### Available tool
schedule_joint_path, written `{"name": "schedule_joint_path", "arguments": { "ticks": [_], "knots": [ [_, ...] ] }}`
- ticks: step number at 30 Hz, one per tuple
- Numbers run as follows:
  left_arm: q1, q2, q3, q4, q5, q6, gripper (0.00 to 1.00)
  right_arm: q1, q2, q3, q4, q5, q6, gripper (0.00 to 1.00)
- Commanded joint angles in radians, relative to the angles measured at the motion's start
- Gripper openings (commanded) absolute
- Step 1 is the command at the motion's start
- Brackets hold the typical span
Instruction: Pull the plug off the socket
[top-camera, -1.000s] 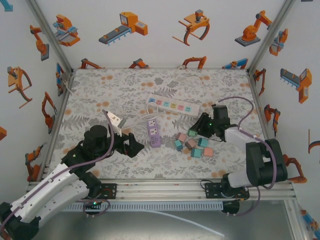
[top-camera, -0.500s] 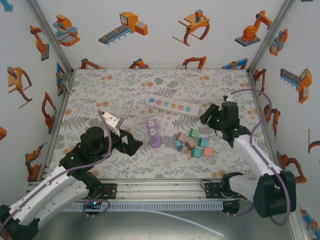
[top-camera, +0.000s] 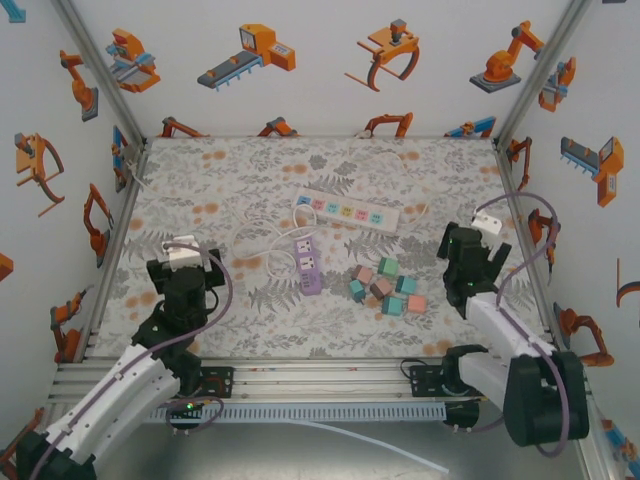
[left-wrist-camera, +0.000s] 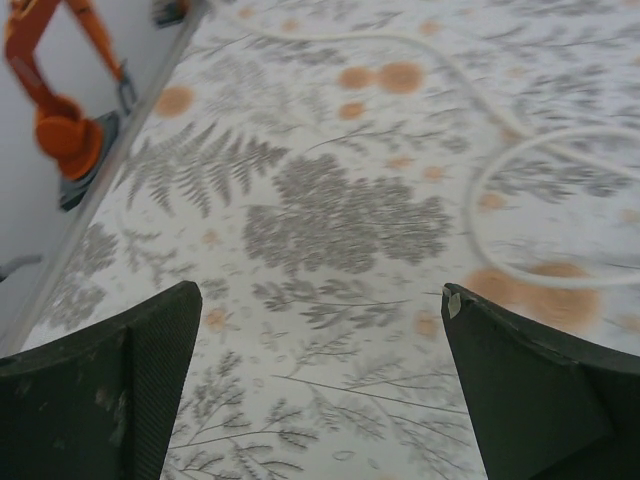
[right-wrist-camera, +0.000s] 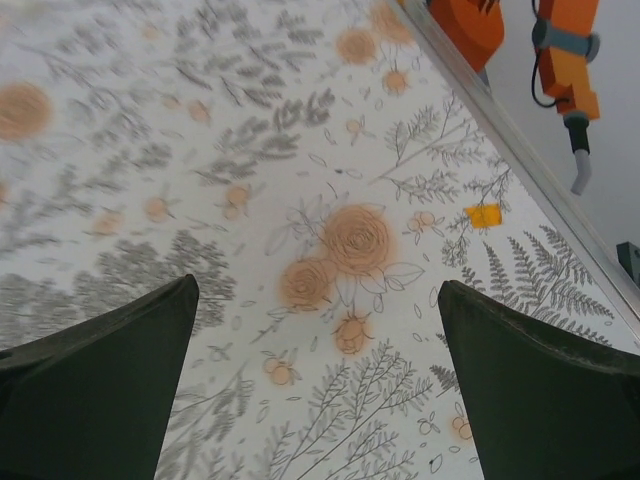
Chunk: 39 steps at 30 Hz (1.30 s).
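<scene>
Floral cloth covers the desk (top-camera: 200, 190), which is walled by white panels with orange robot stickers. Mid-desk lies a purple socket (top-camera: 308, 270) with a white plug (top-camera: 303, 241) at its far end and the cord (top-camera: 252, 238) looping left. A white strip (top-camera: 347, 212) and pastel blocks (top-camera: 386, 285) lie nearby. The left pincer (left-wrist-camera: 320, 400) and right pincer (right-wrist-camera: 315, 390) both gape wide and empty, well apart from the socket.

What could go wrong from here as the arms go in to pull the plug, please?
The purple socket block lies loose on the table, so a one-armed pull may just drag it along. The white cord loops beside it and could snag the fingers. The pastel blocks sit close on its right and may get knocked by the right arm.
</scene>
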Motion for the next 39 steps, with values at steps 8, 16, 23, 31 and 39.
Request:
{"name": "schedule_joint_path", "arguments": {
  "ticks": [8,16,23,31,39],
  "knots": [
    [0.369,0.356,-0.094,0.515,0.225,-0.003,0.97,-0.063,0.385,0.007,0.573,-0.293,-0.156,0.98],
    [0.499,0.815,0.043,0.836,0.479,-0.02,0.97,-0.073,0.459,-0.018,0.699,-0.326,-0.162,0.99],
    [0.492,1.065,0.163,0.886,0.6,0.027,0.97,-0.073,0.455,-0.017,0.686,-0.326,-0.16,0.99],
    [0.476,1.061,0.163,0.871,0.588,0.041,0.97,-0.073,0.456,-0.017,0.686,-0.326,-0.16,0.99],
    [0.476,1.058,0.162,0.866,0.588,0.04,0.97,-0.077,0.457,-0.007,0.671,-0.343,-0.157,0.99]
  ]
}}
